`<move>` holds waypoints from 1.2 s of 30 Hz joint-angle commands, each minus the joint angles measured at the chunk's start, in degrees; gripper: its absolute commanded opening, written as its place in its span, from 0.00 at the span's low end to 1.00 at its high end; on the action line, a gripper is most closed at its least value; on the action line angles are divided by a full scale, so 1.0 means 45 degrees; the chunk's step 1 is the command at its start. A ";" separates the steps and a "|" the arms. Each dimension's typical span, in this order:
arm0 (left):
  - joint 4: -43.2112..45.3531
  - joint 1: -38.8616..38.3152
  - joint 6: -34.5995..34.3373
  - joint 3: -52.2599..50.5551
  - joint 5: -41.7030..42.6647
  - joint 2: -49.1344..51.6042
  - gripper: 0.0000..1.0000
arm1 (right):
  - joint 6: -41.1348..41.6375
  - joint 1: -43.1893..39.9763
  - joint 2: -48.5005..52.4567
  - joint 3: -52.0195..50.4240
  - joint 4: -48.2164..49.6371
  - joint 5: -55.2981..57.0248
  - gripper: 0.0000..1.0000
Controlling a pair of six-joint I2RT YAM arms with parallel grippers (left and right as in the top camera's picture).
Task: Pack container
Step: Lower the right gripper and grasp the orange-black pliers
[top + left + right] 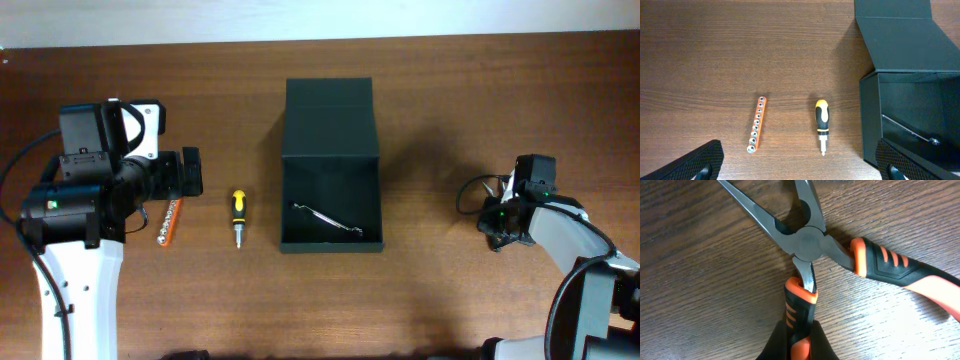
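The container [282,200], a dark green-black box, stands open at the table's middle with its flap lid [330,120] folded back. A thin metal tool [325,218] lies inside; it also shows in the left wrist view [907,131], inside the container [869,120]. My left gripper [190,172] is open and empty, above the table left of the box [802,162]. My right gripper [800,342] is shut on one orange-black handle of the long-nose pliers [810,242], which lie spread open on the wood. In the overhead view the right gripper [497,222] is at the far right.
A yellow-black screwdriver [238,215] [822,122] and an orange socket rail [168,222] [757,124] lie on the wooden table left of the box. The box is the only tall obstacle.
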 commanded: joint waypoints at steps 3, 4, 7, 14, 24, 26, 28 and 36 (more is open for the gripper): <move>0.0000 -0.0029 0.0204 0.0121 0.0097 -0.0087 0.99 | -0.0078 -0.0068 0.0228 -0.0408 -0.0155 0.0155 0.04; -0.0005 -0.0029 0.0204 0.0121 0.0097 -0.0087 0.99 | -0.0083 -0.0068 0.0228 -0.0408 -0.0155 0.0117 0.04; -0.0005 -0.0029 0.0209 0.0121 0.0087 -0.0087 0.99 | -0.0083 -0.0068 0.0228 -0.0408 -0.0233 0.0107 0.04; -0.0078 -0.0029 0.0204 0.0121 0.0092 -0.0087 0.99 | -0.0185 -0.0068 0.0223 -0.0408 -0.0355 -0.0525 0.04; -0.0083 -0.0029 0.0209 0.0121 0.0087 -0.0087 0.99 | -0.0622 0.0010 0.0121 0.1049 -0.1802 -0.1880 0.04; -0.0083 -0.0029 0.0209 0.0121 0.0087 -0.0087 0.99 | -0.0933 0.0199 0.0019 0.1957 -0.2681 -0.1841 0.04; -0.0083 -0.0029 0.0209 0.0121 0.0092 -0.0087 0.99 | -0.1161 0.0457 -0.0092 0.2895 -0.3463 -0.1846 0.04; -0.0078 -0.0029 0.0209 0.0121 0.0092 -0.0087 0.99 | -0.2025 0.2720 -0.0481 0.7427 -0.6159 -0.1846 0.04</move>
